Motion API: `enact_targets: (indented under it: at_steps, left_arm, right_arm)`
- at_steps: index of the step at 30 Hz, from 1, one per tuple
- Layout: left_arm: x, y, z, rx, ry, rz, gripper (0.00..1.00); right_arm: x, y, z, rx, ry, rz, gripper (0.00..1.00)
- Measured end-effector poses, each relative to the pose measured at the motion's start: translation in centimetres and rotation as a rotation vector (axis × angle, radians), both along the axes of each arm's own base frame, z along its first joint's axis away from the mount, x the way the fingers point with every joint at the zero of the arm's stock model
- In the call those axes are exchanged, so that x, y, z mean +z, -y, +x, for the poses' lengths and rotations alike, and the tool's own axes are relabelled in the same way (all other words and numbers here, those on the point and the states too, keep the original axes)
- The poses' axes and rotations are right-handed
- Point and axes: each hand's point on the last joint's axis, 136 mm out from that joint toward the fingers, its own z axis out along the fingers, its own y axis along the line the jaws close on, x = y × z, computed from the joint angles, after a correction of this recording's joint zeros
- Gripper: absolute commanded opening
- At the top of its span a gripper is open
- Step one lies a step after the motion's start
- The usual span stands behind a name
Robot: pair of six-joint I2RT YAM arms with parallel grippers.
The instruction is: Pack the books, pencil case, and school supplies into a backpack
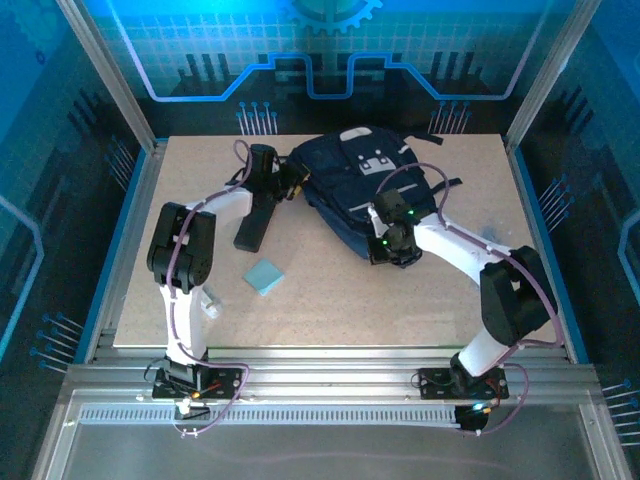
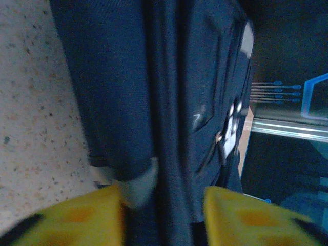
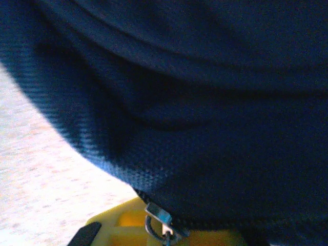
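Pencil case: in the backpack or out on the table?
Out. The black pencil case lies flat on the table, left of the backpack, not inside it.

navy backpack (image 1: 350, 190), black pencil case (image 1: 252, 228), light-blue pad (image 1: 265, 276), yellow fingers (image 2: 246, 215)

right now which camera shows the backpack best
Top external: nearly all the backpack shows, outline and grey patches clear. Left wrist shows a blurred stretch of its side; right wrist shows dark fabric and a zipper pull.
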Motion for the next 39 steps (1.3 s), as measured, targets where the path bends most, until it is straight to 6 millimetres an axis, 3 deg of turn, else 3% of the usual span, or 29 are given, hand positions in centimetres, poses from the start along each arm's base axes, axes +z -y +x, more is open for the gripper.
enact_targets:
  at_steps: [3, 9, 13, 15, 19, 24, 28, 31, 35, 36, 39]
  left_arm:
    - [-0.3, -1.0, -1.4, 0.023, -0.011, 0.009, 0.94]
    - [0.4, -2.8, -8.6, 0.066, -0.046, -0.009, 0.96]
    - [1.1, -3.1, -12.2, 0.103, -0.042, -0.047, 0.96]
    - [0.5, -3.1, -13.9, 0.130, -0.053, -0.065, 0.96]
    - [-1.6, -3.1, -15.1, 0.186, -0.096, -0.088, 0.94]
    - [-2.4, -2.5, -13.1, 0.254, -0.062, -0.149, 0.89]
    - [-3.9, -0.4, -11.9, 0.283, -0.039, -0.221, 0.77]
    - [-4.8, 1.3, -10.9, 0.299, -0.021, -0.298, 0.51]
    - [-4.9, 2.5, -10.3, 0.311, 0.025, -0.363, 0.05]
    - [-4.8, 2.5, -10.2, 0.312, 0.031, -0.364, 0.00]
    - [-3.9, 2.7, -10.3, 0.300, 0.056, -0.359, 0.00]
  right_arm:
    - [0.3, -3.6, -0.1, 0.016, -0.060, 0.123, 0.00]
    - [2.4, -11.2, 2.9, 0.064, -0.092, 0.327, 0.00]
    - [4.5, -14.7, 4.6, 0.088, -0.066, 0.434, 0.00]
    - [5.1, -15.5, 4.9, 0.088, -0.068, 0.477, 0.00]
    - [5.5, -16.2, 4.6, 0.078, -0.097, 0.519, 0.00]
    - [4.7, -16.9, 3.6, 0.072, -0.136, 0.556, 0.00]
    - [3.0, -16.5, 2.6, 0.040, -0.179, 0.561, 0.00]
    - [2.0, -16.0, 2.6, 0.006, -0.184, 0.555, 0.00]
    - [1.3, -15.3, 2.9, -0.022, -0.186, 0.551, 0.00]
    - [1.4, -15.2, 2.9, -0.023, -0.183, 0.553, 0.00]
    - [1.9, -14.6, 2.9, -0.016, -0.169, 0.555, 0.00]
